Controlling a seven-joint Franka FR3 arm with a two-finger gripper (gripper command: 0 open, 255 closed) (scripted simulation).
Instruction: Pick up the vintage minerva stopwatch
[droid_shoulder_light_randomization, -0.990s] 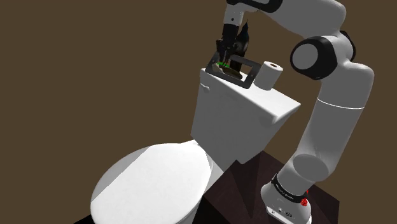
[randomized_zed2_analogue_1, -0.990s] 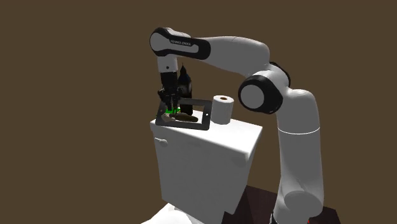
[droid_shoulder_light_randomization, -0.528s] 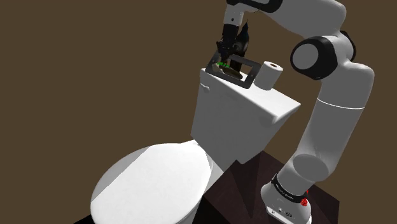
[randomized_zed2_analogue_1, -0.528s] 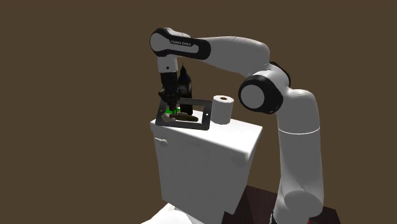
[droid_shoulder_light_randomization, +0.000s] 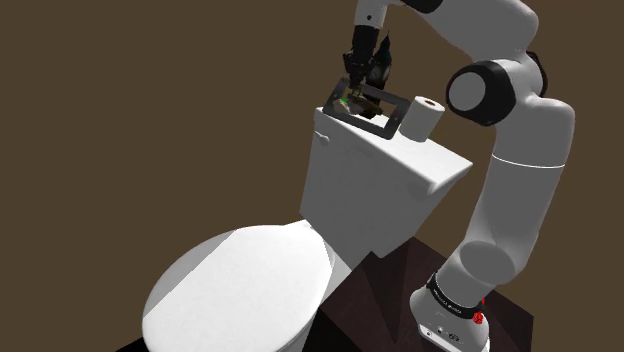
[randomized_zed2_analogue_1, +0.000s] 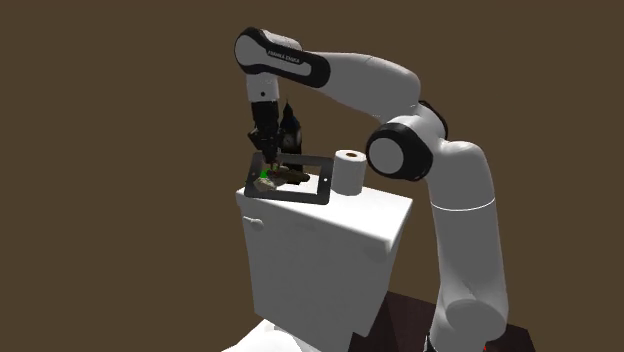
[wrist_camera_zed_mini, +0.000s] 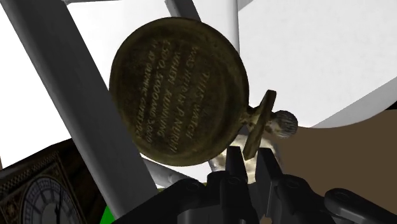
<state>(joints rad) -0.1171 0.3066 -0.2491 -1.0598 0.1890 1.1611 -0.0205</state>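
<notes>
Wrist view has the tool (wrist_camera_zed_mini: 252, 164) pinching the stopwatch (wrist_camera_zed_mini: 178, 92) by its stem, over the tray (randomized_zed2_analogue_1: 323, 183) on the tank (randomized_zed2_analogue_1: 330, 245); so off-centre a grip may let it swing or slip.

The stopwatch (wrist_camera_zed_mini: 178, 89), a tarnished brass disc with engraved lettering on its back, is sitting tilted, clasped near its crown by the gripper (wrist_camera_zed_mini: 253, 160), over the tank's (randomized_zed2_analogue_1: 330, 240) left end.

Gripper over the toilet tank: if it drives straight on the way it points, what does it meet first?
The gripper points down, jaws clasping the stopwatch. Going straight on, the stopwatch would probably touch the dark tray on the white tank lid first. The gap between them is hard to judge.
</notes>
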